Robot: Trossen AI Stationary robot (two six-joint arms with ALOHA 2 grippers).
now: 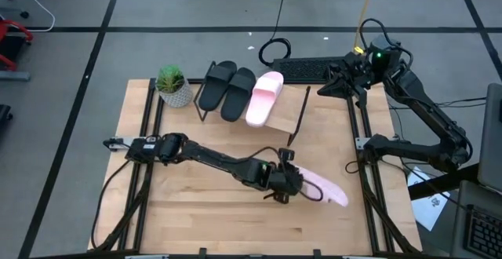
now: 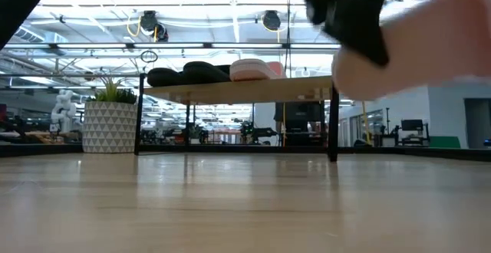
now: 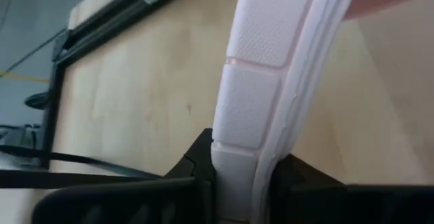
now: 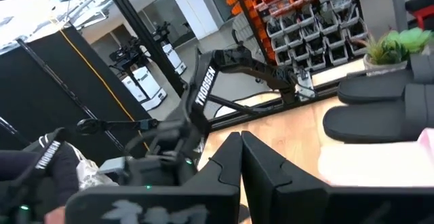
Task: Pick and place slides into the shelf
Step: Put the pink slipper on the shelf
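The left hand pinches only the edge of the last pink slide, seemingly raised off the counter, so it could twist loose before reaching the shelf.

low view: held pink slide blurred, cut by edge | left wrist view: slide's strap partly out of frame | right wrist view: shelved pink slide cut off

Shelf right end free, three slides filling left, potted plant beside
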